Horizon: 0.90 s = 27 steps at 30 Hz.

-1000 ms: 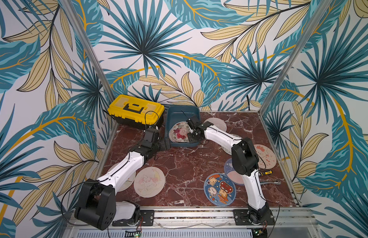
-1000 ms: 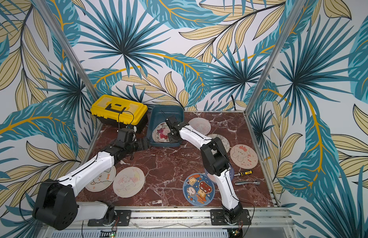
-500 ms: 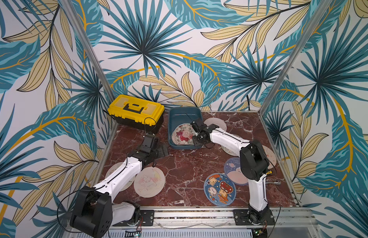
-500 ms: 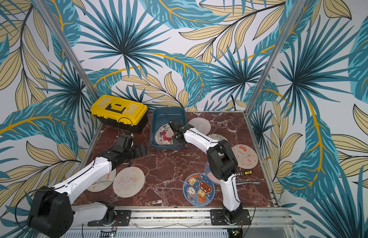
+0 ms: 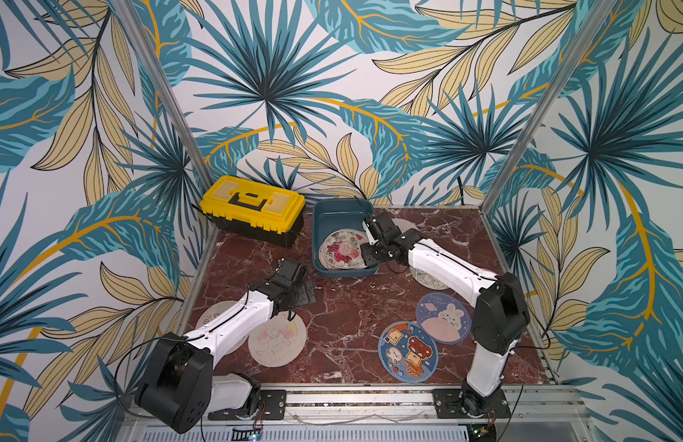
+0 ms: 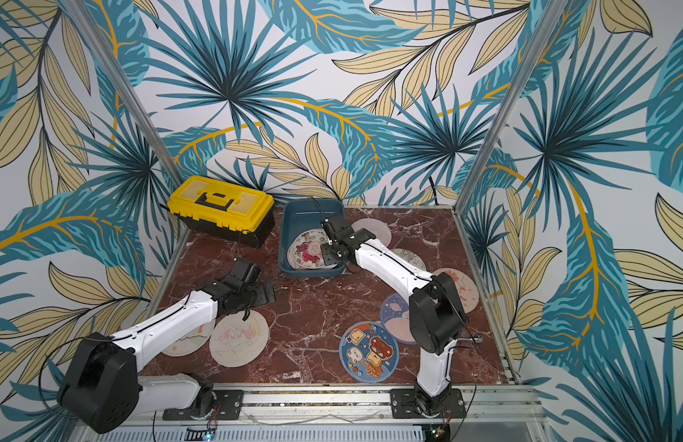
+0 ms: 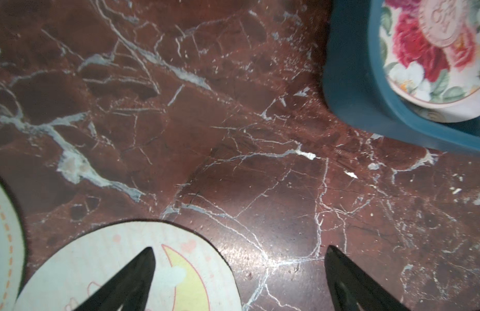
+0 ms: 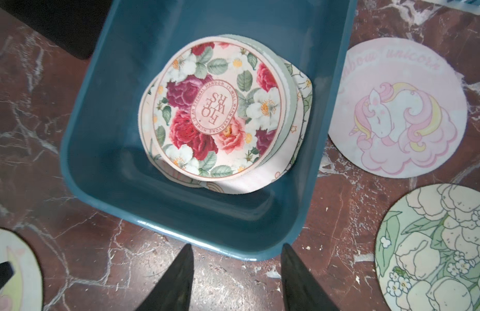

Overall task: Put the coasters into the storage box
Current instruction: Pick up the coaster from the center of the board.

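Loosely stacked coasters [image 8: 214, 110] lie inside the storage box [image 8: 98, 161].

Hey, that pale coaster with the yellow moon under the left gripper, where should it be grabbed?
Grip the moon coaster at its rim, on the edge facing bare marble toward the storage box. It lies flat and thin, so the open left gripper should probably come down steeply and pinch that free edge.

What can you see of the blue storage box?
The storage box is a dark teal rectangular bin, smooth plastic by the look, with rounded corners and no lid. It sits upright on the marble table near the back wall, beside the yellow toolbox. A stack of coasters, rose-printed one on top, lies inside.
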### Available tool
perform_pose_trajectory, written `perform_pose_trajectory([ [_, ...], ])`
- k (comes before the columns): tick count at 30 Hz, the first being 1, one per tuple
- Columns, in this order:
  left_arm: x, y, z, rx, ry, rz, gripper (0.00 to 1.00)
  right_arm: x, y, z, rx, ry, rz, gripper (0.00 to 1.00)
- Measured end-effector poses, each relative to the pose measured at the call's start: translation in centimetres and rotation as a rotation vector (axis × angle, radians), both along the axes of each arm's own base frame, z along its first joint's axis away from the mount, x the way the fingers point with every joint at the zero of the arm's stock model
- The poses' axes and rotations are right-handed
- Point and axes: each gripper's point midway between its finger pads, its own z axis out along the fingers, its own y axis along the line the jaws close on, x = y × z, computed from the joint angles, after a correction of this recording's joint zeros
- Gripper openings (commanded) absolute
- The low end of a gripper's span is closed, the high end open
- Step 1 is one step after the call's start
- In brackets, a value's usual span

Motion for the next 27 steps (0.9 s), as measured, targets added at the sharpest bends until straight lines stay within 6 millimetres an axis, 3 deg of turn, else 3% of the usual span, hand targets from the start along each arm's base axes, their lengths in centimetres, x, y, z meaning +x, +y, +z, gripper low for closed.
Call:
perform_pose_trajectory([
  [8,-2.3,-0.1,-3.0,0.044,0.132,0.016,0.96,-0.7,0.1,0.2,0.036,-0.013,0.014,0.53],
  [15,-4.1,-0.6,-3.7,0.075,0.181,0.017,0.96,-1.0,0.2,-0.7,0.045,0.001,0.025,0.53],
  [27,-6.8,0.3,-5.3,0.096,0.253,0.063,0.91,-1.4,0.4,-1.2,0.059,0.006,0.036,0.53],
])
